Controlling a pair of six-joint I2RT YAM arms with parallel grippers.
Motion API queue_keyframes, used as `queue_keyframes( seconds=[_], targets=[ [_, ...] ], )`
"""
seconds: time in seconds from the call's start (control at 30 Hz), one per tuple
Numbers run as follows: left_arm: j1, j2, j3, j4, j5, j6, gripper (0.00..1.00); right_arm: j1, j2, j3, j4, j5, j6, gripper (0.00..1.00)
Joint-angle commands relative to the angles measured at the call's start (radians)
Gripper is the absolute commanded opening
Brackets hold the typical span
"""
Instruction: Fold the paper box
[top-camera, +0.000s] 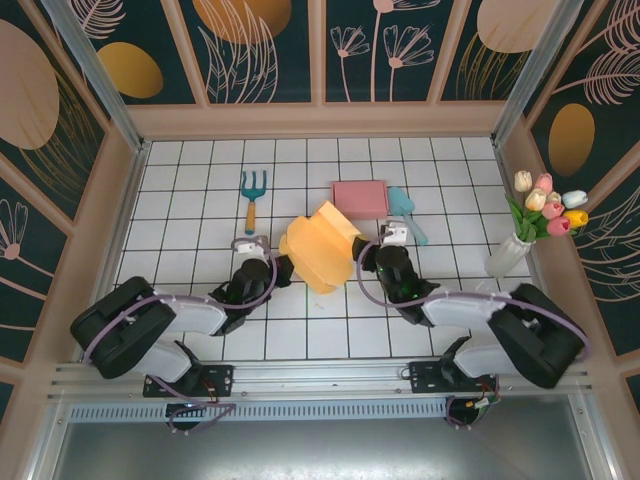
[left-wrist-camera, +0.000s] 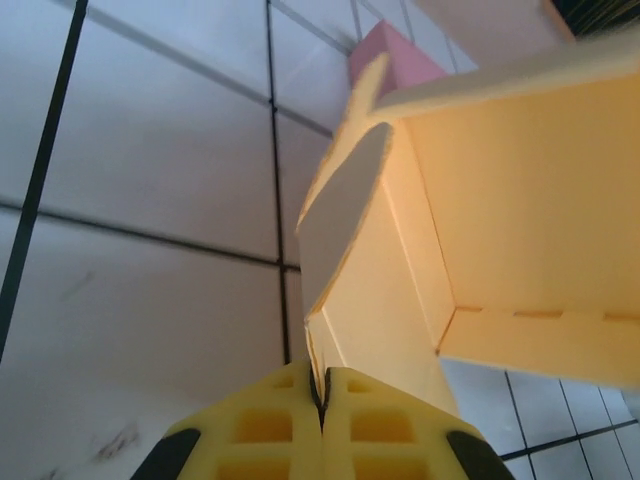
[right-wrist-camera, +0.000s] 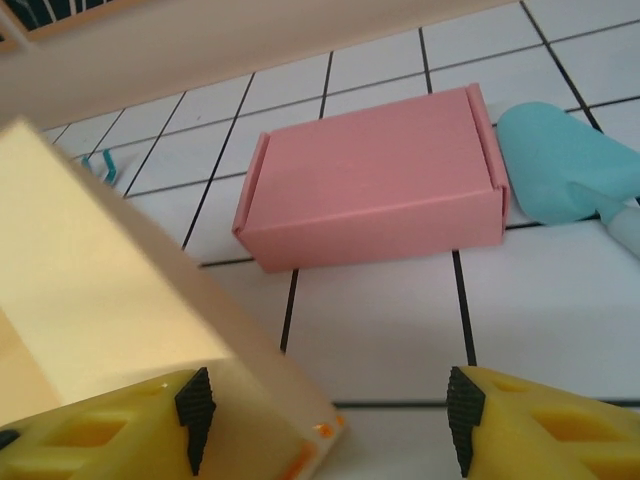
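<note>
The yellow paper box (top-camera: 322, 248) is partly folded and sits at the table's middle, between both arms. My left gripper (top-camera: 278, 262) is at its left side. In the left wrist view this gripper (left-wrist-camera: 320, 388) is shut on a thin flap edge of the yellow box (left-wrist-camera: 500, 220), whose open inside faces the camera. My right gripper (top-camera: 365, 255) is at the box's right side. In the right wrist view it (right-wrist-camera: 330, 420) stands open, with a corner of the yellow box (right-wrist-camera: 100, 290) against its left finger (right-wrist-camera: 195, 415) and bare tile towards the right finger (right-wrist-camera: 465, 415).
A folded pink box (top-camera: 360, 197) lies just behind the yellow one, with a teal trowel (top-camera: 405, 212) beside it. A blue and orange garden fork (top-camera: 252, 195) lies back left. A white vase of tulips (top-camera: 530, 225) stands at the right wall.
</note>
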Motion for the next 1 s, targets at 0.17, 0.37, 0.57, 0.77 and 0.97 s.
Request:
queue_keyframes(
  seconds=[0.17,0.37,0.57,0.77,0.97],
  targets=[
    [-0.009,-0.174,0.188,-0.512,-0.083,0.408,0.0,-0.001,-0.433,0.021,-0.385,0.023,-0.053,0.69],
    [-0.012,-0.283,0.396,-0.853,-0.147,0.608,0.0,-0.004,-0.751,0.027,-0.535,0.043,-0.068,0.69],
    [-0.024,-0.279,0.69,-1.192,-0.123,0.786,0.0,-0.005,-0.837,0.055,-0.586,0.026,-0.105,0.68],
    [-0.027,-0.088,0.901,-1.416,-0.088,0.937,0.0,-0.006,-0.8,0.076,-0.53,-0.048,-0.277,0.68],
    [-0.053,0.147,1.079,-1.598,-0.105,1.143,0.0,-0.011,-0.71,0.083,-0.41,-0.206,-0.677,0.72]
  ],
)
